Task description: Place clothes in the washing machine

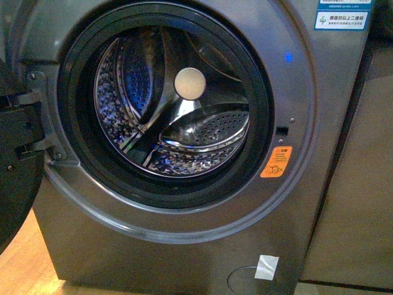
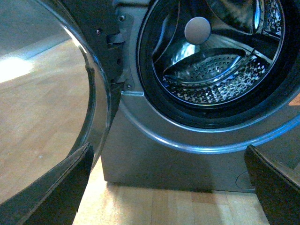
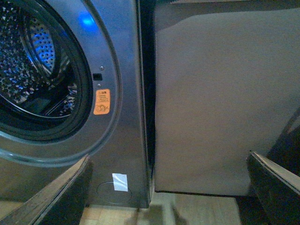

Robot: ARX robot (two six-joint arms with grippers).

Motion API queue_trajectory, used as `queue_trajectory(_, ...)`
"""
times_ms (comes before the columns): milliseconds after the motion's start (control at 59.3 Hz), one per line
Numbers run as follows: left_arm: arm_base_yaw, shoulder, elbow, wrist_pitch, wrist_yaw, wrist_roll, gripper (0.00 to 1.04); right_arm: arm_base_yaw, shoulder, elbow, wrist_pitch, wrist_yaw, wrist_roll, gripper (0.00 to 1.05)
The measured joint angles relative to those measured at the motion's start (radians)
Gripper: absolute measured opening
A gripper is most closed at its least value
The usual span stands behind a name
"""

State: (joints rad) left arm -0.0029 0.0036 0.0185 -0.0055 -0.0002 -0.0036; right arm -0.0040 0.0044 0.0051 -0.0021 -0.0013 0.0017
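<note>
you see the washing machine [image 1: 184,246] open, its drum [image 1: 184,163] empty, the clothes in no view, and the left gripper [image 2: 168,154] and right gripper [image 3: 169,161] both spread apart, holding nothing: all loading remains.

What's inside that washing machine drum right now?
The drum shows only its perforated steel wall and a pale round disc; no clothes visible. Its lower front hides behind the black rim.

Washing machine [image 1: 184,246] left of panel [image 1: 356,184] (door [image 1: 15,172] further left)
</note>
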Motion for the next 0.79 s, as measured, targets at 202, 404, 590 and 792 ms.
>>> queue_trajectory(202, 0.000, 0.000, 0.000, 0.000, 0.000, 0.000, 0.98, -0.340, 0.236, 0.066, 0.185, -0.608, 0.007, 0.97)
queue_trajectory(404, 0.000, 0.000, 0.000, 0.000, 0.000, 0.000, 0.98, -0.776, 0.763, 0.332, 0.634, -0.994, 0.112, 0.97)
queue_trajectory(590, 0.000, 0.000, 0.000, 0.000, 0.000, 0.000, 0.98, -0.909, 1.103, 0.620, 0.541, -0.967, 0.089, 0.97)
queue_trajectory(792, 0.000, 0.000, 0.000, 0.000, 0.000, 0.000, 0.98, -0.933, 1.450, 1.006, -0.106, -0.784, -0.301, 0.97)
